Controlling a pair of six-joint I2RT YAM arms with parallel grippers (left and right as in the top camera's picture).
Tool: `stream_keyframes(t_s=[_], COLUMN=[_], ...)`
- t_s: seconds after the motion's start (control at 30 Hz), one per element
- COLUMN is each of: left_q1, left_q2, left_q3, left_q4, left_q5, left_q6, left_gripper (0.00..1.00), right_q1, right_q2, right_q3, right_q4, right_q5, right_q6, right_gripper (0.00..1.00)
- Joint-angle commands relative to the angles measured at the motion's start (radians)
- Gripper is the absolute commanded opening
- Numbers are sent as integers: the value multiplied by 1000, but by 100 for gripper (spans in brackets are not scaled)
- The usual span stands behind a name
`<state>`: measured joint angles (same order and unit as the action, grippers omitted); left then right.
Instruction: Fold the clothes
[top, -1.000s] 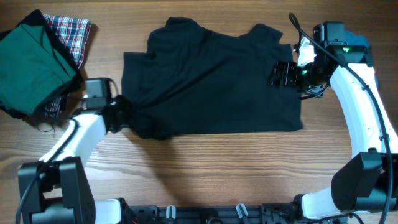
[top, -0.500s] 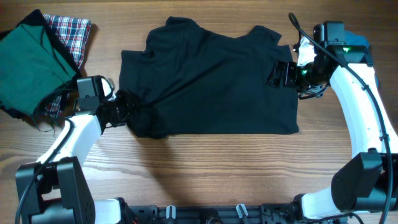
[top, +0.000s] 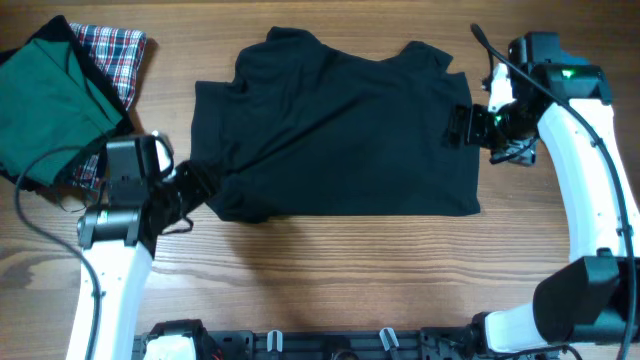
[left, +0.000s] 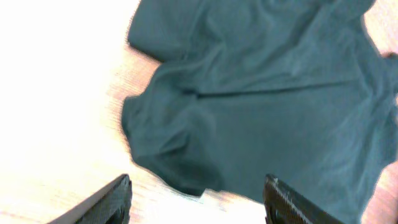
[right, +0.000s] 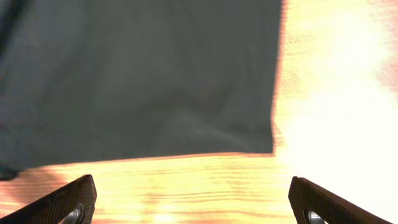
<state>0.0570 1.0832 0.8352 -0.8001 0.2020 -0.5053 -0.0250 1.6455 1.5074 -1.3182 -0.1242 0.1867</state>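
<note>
A black garment (top: 340, 140) lies spread over the middle of the table, bunched at its near left corner. My left gripper (top: 195, 186) is at that corner, open, with nothing held. In the left wrist view the garment (left: 261, 93) lies just ahead of the left gripper (left: 199, 208), and bare wood shows between the fingertips (left: 109, 202). My right gripper (top: 460, 125) stands wide open at the garment's right edge. The right wrist view shows the right gripper (right: 199, 202) over bare wood, with the garment's edge (right: 143, 74) ahead of it.
A folded green garment (top: 45, 100) lies at the far left on top of a plaid cloth (top: 118, 52). A thin black cable (top: 50, 165) loops beside the left arm. Bare wooden table (top: 350, 270) runs along the front.
My left gripper has opened and let go of the garment's near left corner, and its arm has risen. The right arm has shifted slightly to the right.
</note>
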Motion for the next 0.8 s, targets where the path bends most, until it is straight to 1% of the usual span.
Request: stream_keyframes(t_s=[0.0,0.07,0.17,0.2,0.23,0.27,0.3,0.37,0.4,0.43,0.47,0.5,0.57,0.63,0.77], left_q1=[-39,-66,-94,-105,-118,-127,-137,-163,-176,-187,-196,-204,-214,-216,-216], left_q2=[-43,-13,70,115,167,199,237,311,349,380,404,430,472,519,563], left_q3=[10,10,10,10,10,10,10,10,10,10,10,10,10,10,10], left_q4=[-100,-141,-143,-137,-129,-124,-119,-104,-87,-68,-50,-28,15,64,110], left_q5=[-133,-151,-151,-151,-151,-151,-150,-150,-147,-147,-148,-148,-148,-148,-167], left_q6=[-77,-80,-80,-80,-80,-80,-82,-87,-87,-87,-87,-87,-87,-87,-87], left_gripper=[67,65,39,21,8,4,4,4,4,4,4,4,4,4,4], right_q1=[-1,8,38,50,61,67,71,72,72,73,73,73,72,72,72], right_q2=[-77,-79,-79,-79,-79,-79,-79,-79,-79,-79,-79,-79,-79,-79,-79], right_q3=[21,6,-58,-93,-124,-148,-165,-202,-224,-245,-269,-291,-326,-385,-461], right_q4=[-33,-36,3,30,51,74,94,140,166,189,217,239,277,348,460], right_q5=[22,-41,-42,-42,-45,-45,-45,-64,-80,-88,-87,-87,-87,-87,-87], right_q6=[74,42,23,23,22,21,18,-2,-4,-3,-2,-1,-1,-1,1], right_gripper=[100,100,100,100,100,99,97,80,59,32,15,9,4,4,4])
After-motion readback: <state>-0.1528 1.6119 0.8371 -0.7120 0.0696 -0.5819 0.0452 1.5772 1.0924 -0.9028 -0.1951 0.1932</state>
